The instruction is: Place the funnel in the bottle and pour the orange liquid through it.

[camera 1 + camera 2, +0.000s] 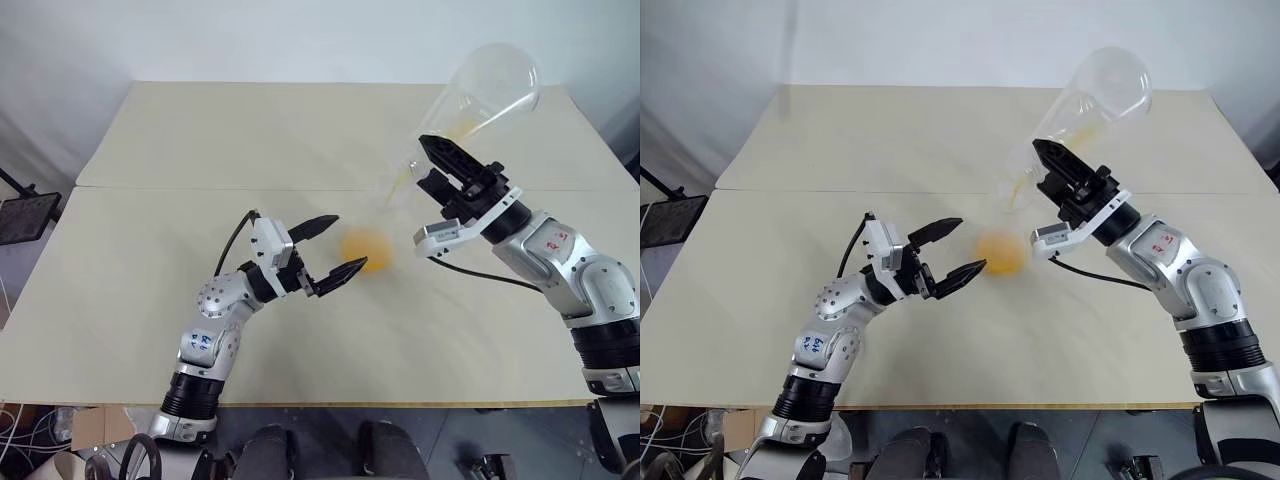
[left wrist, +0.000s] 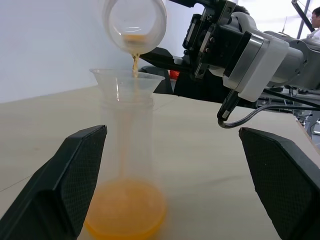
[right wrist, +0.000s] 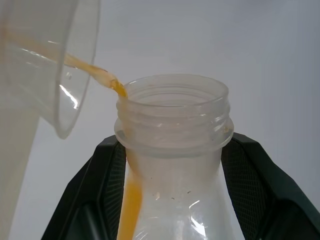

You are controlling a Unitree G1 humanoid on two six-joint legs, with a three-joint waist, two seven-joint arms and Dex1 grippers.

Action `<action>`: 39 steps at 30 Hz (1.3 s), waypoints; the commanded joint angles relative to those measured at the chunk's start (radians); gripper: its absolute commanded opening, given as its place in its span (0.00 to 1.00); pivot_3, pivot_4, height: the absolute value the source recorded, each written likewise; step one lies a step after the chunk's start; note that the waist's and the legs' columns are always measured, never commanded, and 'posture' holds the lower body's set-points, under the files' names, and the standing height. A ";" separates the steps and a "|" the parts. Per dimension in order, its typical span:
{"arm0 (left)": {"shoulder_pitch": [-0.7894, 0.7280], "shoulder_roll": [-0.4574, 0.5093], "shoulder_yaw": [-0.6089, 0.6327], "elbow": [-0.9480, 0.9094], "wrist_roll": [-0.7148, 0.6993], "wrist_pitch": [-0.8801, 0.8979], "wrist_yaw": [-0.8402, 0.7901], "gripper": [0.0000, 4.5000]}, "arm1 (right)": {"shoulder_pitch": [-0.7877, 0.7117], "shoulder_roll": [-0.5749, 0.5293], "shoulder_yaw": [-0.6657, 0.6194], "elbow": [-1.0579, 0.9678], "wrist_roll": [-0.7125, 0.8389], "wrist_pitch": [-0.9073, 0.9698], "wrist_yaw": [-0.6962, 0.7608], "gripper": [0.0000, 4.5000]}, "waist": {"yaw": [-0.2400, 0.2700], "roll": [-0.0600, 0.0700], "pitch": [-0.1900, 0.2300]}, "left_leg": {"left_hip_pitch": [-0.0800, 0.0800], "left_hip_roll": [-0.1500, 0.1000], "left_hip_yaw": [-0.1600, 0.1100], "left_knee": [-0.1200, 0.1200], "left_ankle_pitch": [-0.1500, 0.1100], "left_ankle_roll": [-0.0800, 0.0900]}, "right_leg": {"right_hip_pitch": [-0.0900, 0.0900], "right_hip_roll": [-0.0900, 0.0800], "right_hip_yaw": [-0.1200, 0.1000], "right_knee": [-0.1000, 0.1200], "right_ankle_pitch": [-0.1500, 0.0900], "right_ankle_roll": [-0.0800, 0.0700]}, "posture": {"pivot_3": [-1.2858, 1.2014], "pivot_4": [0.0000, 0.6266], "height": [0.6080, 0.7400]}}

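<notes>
The bottle [image 2: 127,150] stands upright on the table with the clear funnel [image 2: 125,80] seated in its neck. Orange liquid [image 1: 366,250] pools in the bottle's base. My right gripper [image 1: 450,165] is shut on the neck of a large clear conical flask [image 1: 490,95], tilted mouth-down over the funnel. A thin orange stream [image 2: 134,62] falls from the flask's mouth into the funnel. My left gripper [image 1: 340,247] is open, its fingertips to the left of the bottle without touching it. In the right wrist view the black fingers [image 3: 105,165] flank the threaded flask neck [image 3: 172,120].
The table [image 1: 183,310] is two beige boards joined by a seam across the middle. A black stand [image 1: 25,215] sits off the table's left edge. A white wall runs behind the far edge.
</notes>
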 commanded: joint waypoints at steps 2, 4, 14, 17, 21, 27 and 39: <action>-0.020 -0.009 0.005 -0.014 -0.003 -0.025 0.004 1.00 | -0.032 -0.025 -0.016 -0.032 0.002 0.005 -0.028 0.54 | 0.000 0.000 0.000 | 0.000 0.000 0.000 0.000 0.000 0.000 | 0.000 0.000 0.000 0.000 0.000 0.000 | 0.52 0.24 1.00; -0.018 -0.011 0.006 -0.015 -0.004 -0.026 0.006 1.00 | -0.036 -0.027 -0.016 -0.035 -0.004 0.002 -0.035 0.54 | 0.000 0.000 0.000 | 0.000 0.000 0.000 0.000 0.000 0.000 | 0.000 0.000 0.000 0.000 0.000 0.000 | 0.52 0.24 1.00; -0.027 -0.015 0.013 -0.009 -0.011 -0.027 0.011 1.00 | -0.049 -0.029 -0.016 -0.035 -0.021 0.003 -0.062 0.54 | 0.000 0.000 0.000 | 0.000 0.000 0.000 0.000 0.000 0.000 | 0.000 0.000 0.000 0.000 0.000 0.000 | 0.52 0.24 1.00; -0.030 -0.015 0.015 -0.007 -0.009 -0.028 0.009 1.00 | -0.048 -0.029 -0.016 -0.031 -0.022 0.007 -0.062 0.54 | 0.000 0.000 0.000 | 0.000 0.000 0.000 0.000 0.000 0.000 | 0.000 0.000 0.000 0.000 0.000 0.000 | 0.52 0.24 1.00; -0.031 -0.012 0.018 -0.007 -0.008 -0.027 0.007 1.00 | -0.045 -0.029 -0.016 -0.037 -0.025 0.005 -0.071 0.54 | 0.000 0.000 0.000 | 0.000 0.000 0.000 0.000 0.000 0.000 | 0.000 0.000 0.000 0.000 0.000 0.000 | 0.52 0.24 1.00; -0.031 -0.010 0.022 -0.008 -0.009 -0.025 0.006 1.00 | -0.022 -0.025 -0.015 -0.039 -0.016 0.003 -0.073 0.54 | 0.000 0.000 0.000 | 0.000 0.000 0.000 0.000 0.000 0.000 | 0.000 0.000 0.000 0.000 0.000 0.000 | 0.52 0.24 1.00; -0.023 0.000 0.017 -0.021 -0.011 -0.010 0.004 1.00 | 0.032 0.035 -0.052 -0.048 0.180 0.032 0.017 0.54 | 0.000 0.000 0.000 | 0.000 0.000 0.000 0.000 0.000 0.000 | 0.000 0.000 0.000 0.000 0.000 0.000 | 0.52 0.24 1.00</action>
